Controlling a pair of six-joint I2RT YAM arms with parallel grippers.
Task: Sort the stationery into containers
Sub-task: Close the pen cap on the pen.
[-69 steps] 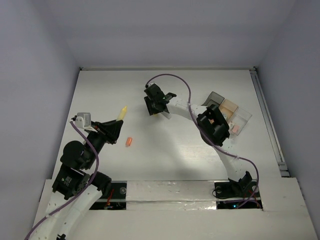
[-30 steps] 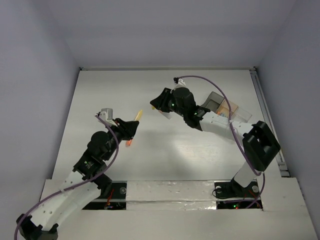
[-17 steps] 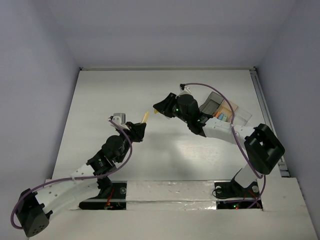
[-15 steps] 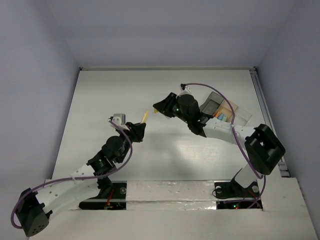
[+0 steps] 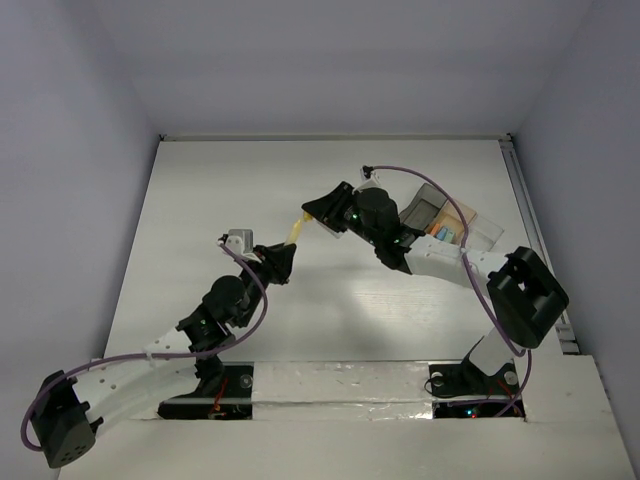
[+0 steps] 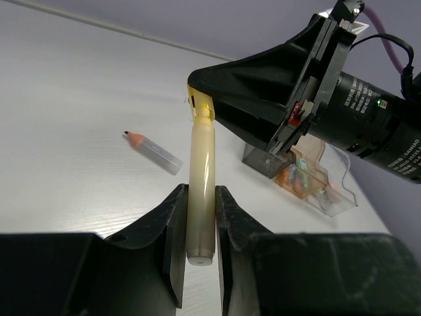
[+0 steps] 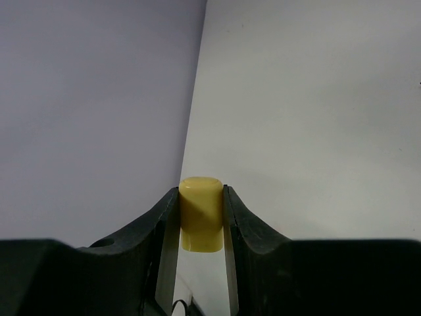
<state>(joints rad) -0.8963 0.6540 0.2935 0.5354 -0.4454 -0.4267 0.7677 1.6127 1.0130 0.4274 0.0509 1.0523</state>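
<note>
Left tool (image 6: 199,192) gripping yellow marker (image 6: 201,148), right tool (image 7: 200,194) pinching cap (image 7: 200,220) (touching)

A white, faintly wood-grained table (image 5: 200,200) fills a booth closed in on 3 sides by plain lavender-grey walls (image 5: 350,60), under soft, even light that leaves only faint shadows on its surface. A pale metal rail (image 5: 539,240) runs along the table's right edge, and a strip of crinkled silver tape (image 5: 340,384) covers the raised ledge at its near edge.
</note>
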